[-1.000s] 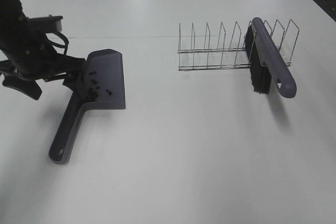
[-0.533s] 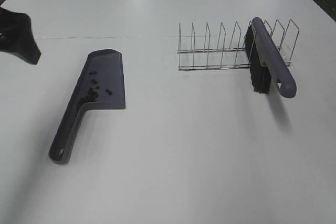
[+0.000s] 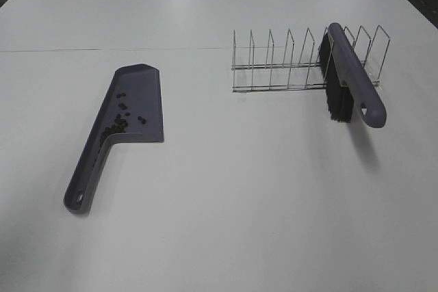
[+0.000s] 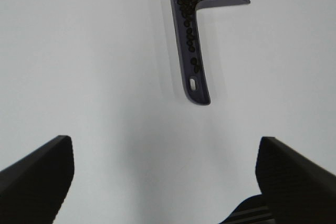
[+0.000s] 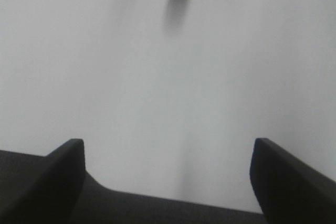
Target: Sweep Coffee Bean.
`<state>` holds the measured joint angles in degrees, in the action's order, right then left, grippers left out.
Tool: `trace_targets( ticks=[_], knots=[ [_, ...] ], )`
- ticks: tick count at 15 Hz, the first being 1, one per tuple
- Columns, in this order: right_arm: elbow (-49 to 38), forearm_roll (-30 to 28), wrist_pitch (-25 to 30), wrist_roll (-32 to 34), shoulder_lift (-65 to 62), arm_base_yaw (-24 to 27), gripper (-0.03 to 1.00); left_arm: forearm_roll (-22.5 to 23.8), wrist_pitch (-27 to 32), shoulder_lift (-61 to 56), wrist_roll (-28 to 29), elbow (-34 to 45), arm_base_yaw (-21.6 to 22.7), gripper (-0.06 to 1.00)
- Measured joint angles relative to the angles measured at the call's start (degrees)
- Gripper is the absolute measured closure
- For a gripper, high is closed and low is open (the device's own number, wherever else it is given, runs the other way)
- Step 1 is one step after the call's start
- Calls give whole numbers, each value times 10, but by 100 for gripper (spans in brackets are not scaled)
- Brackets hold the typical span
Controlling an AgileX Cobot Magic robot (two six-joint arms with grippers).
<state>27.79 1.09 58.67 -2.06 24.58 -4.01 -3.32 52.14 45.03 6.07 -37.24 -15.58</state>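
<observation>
The left arm has pulled clear of the dustpan (image 3: 130, 111) and out of the high view. Its pincer (image 4: 163, 174) hangs apart and empty over the desk (image 3: 239, 203); the right pincer (image 5: 168, 174) too. The coffee beans (image 3: 120, 120) sit in the pan near the desk's left edge, and the brush (image 3: 349, 83) rests in the wire rack (image 3: 287, 66). The sweep looks finished.

Matte black left pincer (image 4: 165, 177) and right pincer (image 5: 168, 171), blunt wedge-shaped fingers
</observation>
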Motion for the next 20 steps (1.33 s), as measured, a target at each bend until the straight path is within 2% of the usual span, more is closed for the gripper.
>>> trace_targets(
  ticks=[2,3,6,8,9,14,20],
  knots=[
    [-1,0,-8,0,-23,0,22,0,1,-72,0,44,0,8],
    [-1,0,-8,0,-47,0,22,0,2,-160,7,66,0,8],
    [-2,0,11,0,-78,0,22,1,20,-246,11,66,0,8],
    [-14,0,41,-1,-115,0,22,16,81,-290,11,64,0,8],
    [-14,0,44,-1,-135,0,22,26,92,-308,11,69,0,9],
    [-15,0,45,-3,-248,0,22,33,93,-438,11,72,0,13],
    [-18,0,48,-3,-248,0,22,33,93,-454,-16,74,0,13]
  ],
)
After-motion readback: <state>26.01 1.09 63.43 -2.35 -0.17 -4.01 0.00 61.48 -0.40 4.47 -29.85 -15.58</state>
